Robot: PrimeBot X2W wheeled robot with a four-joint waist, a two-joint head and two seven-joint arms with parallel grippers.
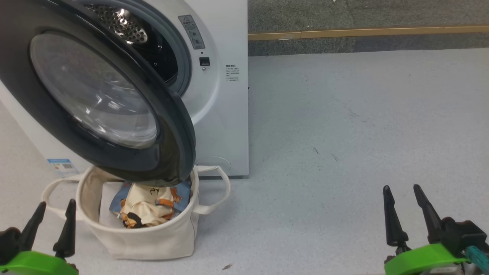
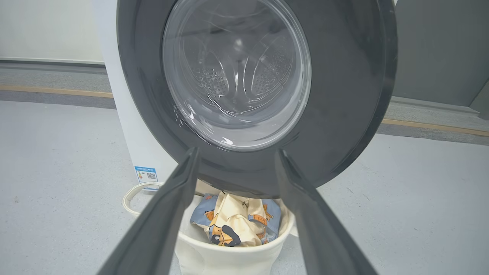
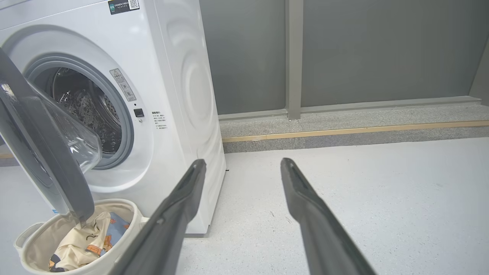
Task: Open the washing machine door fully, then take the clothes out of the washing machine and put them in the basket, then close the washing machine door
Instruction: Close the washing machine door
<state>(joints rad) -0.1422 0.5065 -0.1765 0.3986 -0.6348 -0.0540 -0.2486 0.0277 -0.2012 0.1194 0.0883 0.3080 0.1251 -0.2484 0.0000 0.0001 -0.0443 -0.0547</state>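
My left gripper [image 1: 57,202]: fingers spread, empty, beside the basket [image 1: 153,238]. The clothes [image 1: 147,208] sit in the basket, under the open washing machine door [image 1: 170,126]. The washing machine [image 1: 223,114] looks empty inside. My right gripper [image 1: 401,187]: fingers spread, empty. Remaining: close door.

Pale grey speckled floor [image 1: 344,133]; raised grey ledge [image 3: 344,117] edged with wood strip [image 3: 344,131]; dark grey wall [image 3: 382,49] with vertical post [image 3: 293,57].

door [image 1: 95,95] hiding rear of basket [image 1: 153,236], labels [image 1: 232,72] unreadable
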